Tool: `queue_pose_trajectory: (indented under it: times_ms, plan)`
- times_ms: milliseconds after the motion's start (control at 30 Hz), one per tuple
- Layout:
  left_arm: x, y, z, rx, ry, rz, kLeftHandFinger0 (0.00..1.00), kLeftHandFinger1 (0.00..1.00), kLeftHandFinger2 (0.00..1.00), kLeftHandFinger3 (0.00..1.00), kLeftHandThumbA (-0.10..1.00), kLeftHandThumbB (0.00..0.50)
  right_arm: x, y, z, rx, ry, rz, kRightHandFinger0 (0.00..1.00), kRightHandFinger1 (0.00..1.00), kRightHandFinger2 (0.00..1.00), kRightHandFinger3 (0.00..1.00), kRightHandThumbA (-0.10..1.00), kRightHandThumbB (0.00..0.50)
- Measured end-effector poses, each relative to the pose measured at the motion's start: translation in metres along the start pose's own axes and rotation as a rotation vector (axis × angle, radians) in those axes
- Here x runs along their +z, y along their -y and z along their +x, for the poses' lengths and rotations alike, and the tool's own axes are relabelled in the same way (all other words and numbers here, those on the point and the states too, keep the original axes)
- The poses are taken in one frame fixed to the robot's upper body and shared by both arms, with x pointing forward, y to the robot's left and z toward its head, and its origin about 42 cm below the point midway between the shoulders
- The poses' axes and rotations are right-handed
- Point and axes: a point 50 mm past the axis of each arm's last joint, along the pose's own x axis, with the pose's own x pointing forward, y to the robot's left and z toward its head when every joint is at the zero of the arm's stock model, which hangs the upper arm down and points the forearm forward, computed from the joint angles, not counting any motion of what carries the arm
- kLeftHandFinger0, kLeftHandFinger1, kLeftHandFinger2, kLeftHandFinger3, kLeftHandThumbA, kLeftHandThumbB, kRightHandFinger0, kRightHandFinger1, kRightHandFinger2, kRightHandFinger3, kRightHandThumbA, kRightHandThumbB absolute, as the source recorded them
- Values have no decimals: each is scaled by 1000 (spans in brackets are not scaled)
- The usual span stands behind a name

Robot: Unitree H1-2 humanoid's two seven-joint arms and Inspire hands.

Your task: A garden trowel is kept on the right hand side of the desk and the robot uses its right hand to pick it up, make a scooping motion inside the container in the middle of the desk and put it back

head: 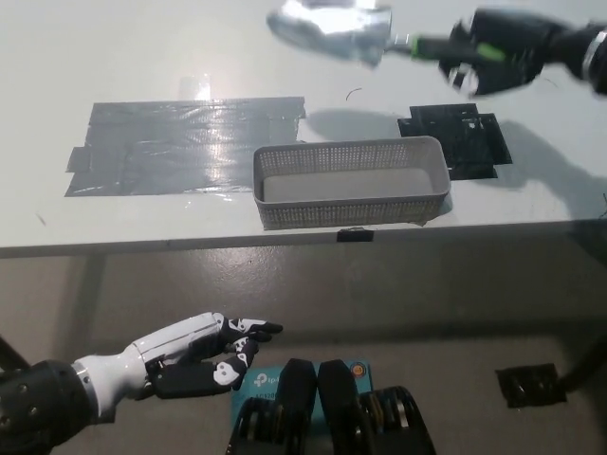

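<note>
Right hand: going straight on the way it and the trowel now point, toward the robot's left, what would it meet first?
Nothing, as far as shown: the right hand holds the trowel raised, and only bare desk lies that way. Height is unclear.

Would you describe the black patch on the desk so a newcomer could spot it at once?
On the white desk, find the mesh basket near the front edge. The patch lies flat beyond the basket's right end. It is small and black, unlike the wide grey tape on the left.
</note>
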Motion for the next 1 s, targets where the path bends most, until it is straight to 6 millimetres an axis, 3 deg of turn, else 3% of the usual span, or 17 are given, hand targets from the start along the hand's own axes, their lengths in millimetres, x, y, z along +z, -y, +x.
queue_pose_trajectory:
  times_ms: [67, 133, 200, 233, 300, 333, 400, 467, 533, 667, 700, 733, 767, 800, 867, 1000]
  plan:
    - [-3, 2, -1, 0, -5, -6, 1000, 1000, 1000, 1000, 1000, 372, -1, 11, -3, -11, 0, 4, 11, 381, 497, 120, -100, 160]
    - [-4, 3, -2, 0, -8, -10, 1000, 1000, 1000, 1000, 1000, 371, -6, 19, -6, -14, -10, 12, 22, 433, 560, 165, -100, 189]
    - [-5, 3, -3, 1, -10, -13, 1000, 1000, 1000, 1000, 1000, 374, -13, 23, -9, -15, -29, 18, 1, 384, 500, 184, -100, 221]
    - [-6, 3, -3, 2, -12, -16, 1000, 1000, 1000, 1000, 1000, 379, -21, 23, -10, -8, -42, 28, 0, 379, 485, 173, -100, 214]
    - [-7, 4, -5, 4, -14, -20, 1000, 1000, 1000, 1000, 1000, 369, -33, 19, -12, 4, -72, 50, 0, 272, 313, 32, -100, 188]
    - [-9, 4, -6, 6, -17, -22, 1000, 1000, 1000, 1000, 1000, 367, -41, 14, -13, 13, -91, 62, 0, 236, 262, 2, -100, 181]
    - [-9, 5, -8, 10, -17, -26, 1000, 1000, 1000, 1000, 1000, 368, -57, 1, -14, 28, -128, 89, 0, 229, 255, 0, -100, 185]
    - [-11, 6, -9, 14, -19, -30, 1000, 1000, 1000, 1000, 1000, 364, -74, -16, -15, 48, -173, 114, 0, 231, 287, 17, -100, 145]
    - [-12, 6, -11, 17, -21, -35, 1000, 1000, 1000, 1000, 1000, 376, -91, -38, -18, 75, -223, 133, 6, 349, 424, 114, -100, 80]
    - [-19, 10, -16, 22, -33, -52, 1000, 1000, 1000, 1000, 1000, 366, -124, -88, -28, 143, -342, 147, 36, 469, 557, 123, -100, 76]
    - [-20, 10, -17, 25, -35, -56, 1000, 1000, 1000, 1000, 1000, 367, -131, -100, -31, 158, -367, 149, 53, 494, 608, 209, -100, 83]
    - [-20, 11, -17, 26, -36, -57, 1000, 1000, 1000, 1000, 1000, 368, -133, -104, -32, 162, -374, 150, 77, 514, 637, 227, -100, 63]
    - [-21, 11, -19, 29, -37, -60, 1000, 1000, 1000, 1000, 1000, 375, -140, -117, -36, 178, -406, 148, 35, 462, 618, 238, -100, 12]
    - [-22, 10, -20, 34, -37, -62, 1000, 1000, 1000, 1000, 1000, 373, -142, -121, -37, 184, -419, 137, 22, 457, 611, 185, -100, 0]
    - [-22, 10, -21, 38, -37, -64, 1000, 1000, 1000, 1000, 1000, 369, -143, -124, -37, 174, -430, 120, 20, 507, 731, 251, -100, 0]
    - [-22, 10, -25, 49, -34, -66, 1000, 1000, 1000, 1000, 1000, 354, -140, -130, -32, 149, -443, 90, 0, 318, 447, 139, -100, 3]
